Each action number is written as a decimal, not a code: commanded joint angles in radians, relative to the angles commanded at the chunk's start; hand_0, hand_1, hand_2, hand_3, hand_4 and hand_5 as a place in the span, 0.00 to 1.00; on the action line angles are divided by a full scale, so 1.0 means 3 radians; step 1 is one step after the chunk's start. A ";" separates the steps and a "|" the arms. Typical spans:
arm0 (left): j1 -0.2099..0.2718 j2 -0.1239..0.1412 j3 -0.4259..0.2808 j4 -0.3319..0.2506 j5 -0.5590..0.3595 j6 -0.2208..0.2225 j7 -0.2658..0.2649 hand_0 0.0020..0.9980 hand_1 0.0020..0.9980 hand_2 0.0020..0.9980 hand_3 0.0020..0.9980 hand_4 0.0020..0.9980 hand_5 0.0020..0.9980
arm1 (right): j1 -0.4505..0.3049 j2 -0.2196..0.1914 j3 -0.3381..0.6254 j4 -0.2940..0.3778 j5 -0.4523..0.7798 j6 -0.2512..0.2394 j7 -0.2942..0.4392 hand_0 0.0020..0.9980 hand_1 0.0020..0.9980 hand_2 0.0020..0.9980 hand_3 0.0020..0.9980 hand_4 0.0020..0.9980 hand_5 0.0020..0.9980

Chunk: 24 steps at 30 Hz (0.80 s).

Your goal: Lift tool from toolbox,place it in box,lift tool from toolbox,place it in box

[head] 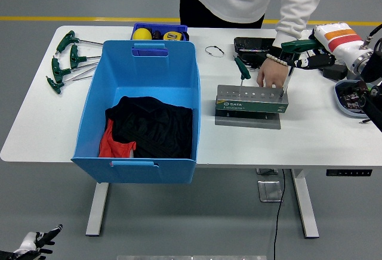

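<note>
A grey-green toolbox (252, 100) stands right of the table's middle. My right hand (309, 61), in a white and orange glove, is shut on the green handle of a T-handle tool (298, 45) whose shaft reaches down to the toolbox's right end. A second green-handled tool (241, 68) stands upright in the toolbox's left part. A person's hand (271, 75) rests on the toolbox top. The big blue box (89, 105) to the left holds black and red cloth (152, 126). My left hand (37, 240) hangs open below the table at the bottom left.
Several green T-handle wrenches (65, 60) lie at the far left. A small blue tray (160, 32) with yellow items sits behind the box. A black case (253, 44), a cord loop (215, 50) and a dish of small parts (352, 96) lie nearby.
</note>
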 joint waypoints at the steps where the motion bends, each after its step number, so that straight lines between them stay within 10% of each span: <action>1: 0.0002 0.0001 -0.0003 0.0000 0.0003 -0.0001 0.0001 0.61 0.56 0.67 0.70 0.74 0.71 | 0.0005 -0.0006 0.0006 0.0009 0.0005 -0.0011 0.0006 0.03 0.00 0.00 0.00 1.00 0.73; 24: 0.0070 0.0015 -0.0118 0.0000 0.0132 -0.0006 0.0036 0.61 0.55 0.67 0.70 0.74 0.71 | 0.0061 -0.0161 0.0118 0.0295 0.0055 -0.0031 -0.0008 0.03 0.00 0.00 0.00 1.00 0.74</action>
